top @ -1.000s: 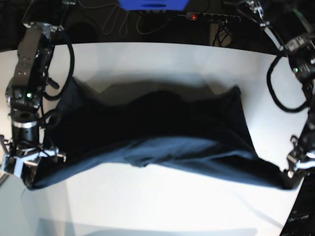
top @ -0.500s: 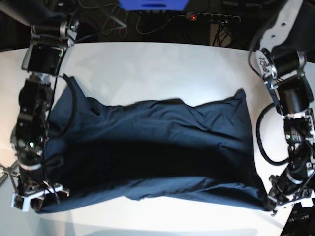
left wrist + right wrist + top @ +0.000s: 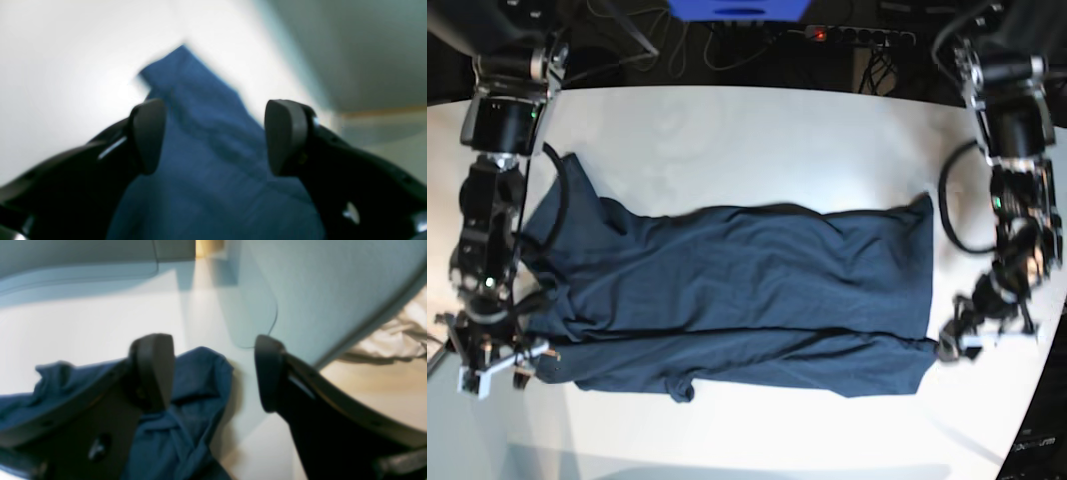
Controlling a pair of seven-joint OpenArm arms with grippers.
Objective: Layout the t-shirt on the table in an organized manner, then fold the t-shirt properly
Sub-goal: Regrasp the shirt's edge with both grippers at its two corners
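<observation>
Lying rumpled across the tabletop (image 3: 747, 130), the shirt (image 3: 737, 300) has both end effectors, left (image 3: 213, 140) and right (image 3: 210, 373), spread open over its near corners; regrasp carelessly and you'll pinch doubled layers, dragging wrinkles inward.

Blurred t-shirt (image 3: 213, 166) corner on table (image 3: 66, 66), left pincer (image 3: 213, 140) spread

no readable text, labels, numbers, signs anywhere

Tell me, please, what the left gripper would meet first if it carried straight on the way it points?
Most likely the t-shirt: its blue cloth fills the gap ahead of the open left gripper, with the table beyond.
</observation>
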